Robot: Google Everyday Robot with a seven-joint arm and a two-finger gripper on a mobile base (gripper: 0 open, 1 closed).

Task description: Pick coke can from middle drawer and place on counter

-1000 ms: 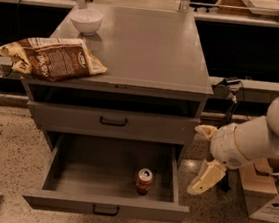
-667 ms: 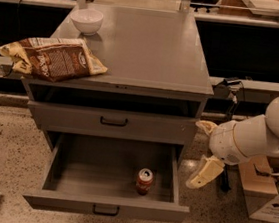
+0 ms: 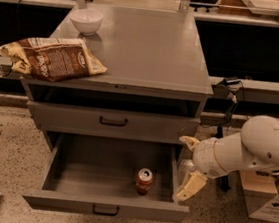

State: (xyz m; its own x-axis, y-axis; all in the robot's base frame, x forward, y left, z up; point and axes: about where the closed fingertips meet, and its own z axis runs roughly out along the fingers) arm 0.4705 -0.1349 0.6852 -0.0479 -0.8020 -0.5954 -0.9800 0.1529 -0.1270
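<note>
The coke can (image 3: 144, 180), red with a silver top, stands upright inside the pulled-out middle drawer (image 3: 104, 207), right of centre near its front. My gripper (image 3: 188, 165) is at the drawer's right side, to the right of the can and apart from it. Its two cream fingers are spread, one (image 3: 188, 141) up by the upper drawer front, one (image 3: 190, 187) down over the drawer's right wall. It holds nothing. The counter (image 3: 146, 49) is the grey cabinet top above.
A white bowl (image 3: 86, 20) sits at the counter's back left. A brown-and-yellow chip bag (image 3: 50, 58) lies on its front left corner, overhanging the edge. The upper drawer (image 3: 113, 122) is shut. A cardboard box (image 3: 263, 198) stands on the floor at right.
My gripper and arm have shifted left, closer to the drawer's right wall. The can has not moved.
</note>
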